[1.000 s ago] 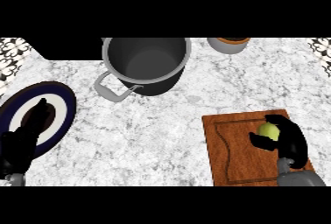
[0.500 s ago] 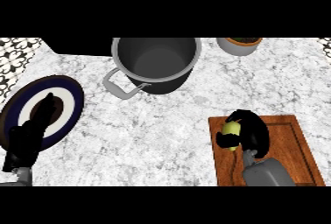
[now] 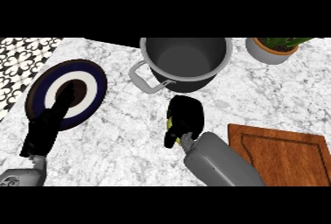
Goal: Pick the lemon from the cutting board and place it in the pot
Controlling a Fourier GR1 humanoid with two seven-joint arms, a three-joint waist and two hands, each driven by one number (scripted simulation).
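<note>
The grey metal pot (image 3: 185, 59) with side handles stands on the white-and-grey marbled counter (image 3: 116, 144) and serves as the reference point. Just below the pot, near its front wall but apart from it, the black right hand (image 3: 185, 114) is curled closed around the yellow lemon (image 3: 169, 124). Only a thin yellow sliver shows at the hand's left edge, so the fruit appears to be almost wholly enclosed. Hand and lemon are over bare counter, outside the pot and clear of the brown wooden cutting board (image 3: 284, 153), which lies below and to the right of the pot. Left of the pot sits a round dark-blue plate with a white ring (image 3: 93, 81). The black left hand (image 3: 48, 127) lies across this plate's lower part, fingers straight and holding nothing. Right of the pot stands a grey potted plant (image 3: 272, 50).
</note>
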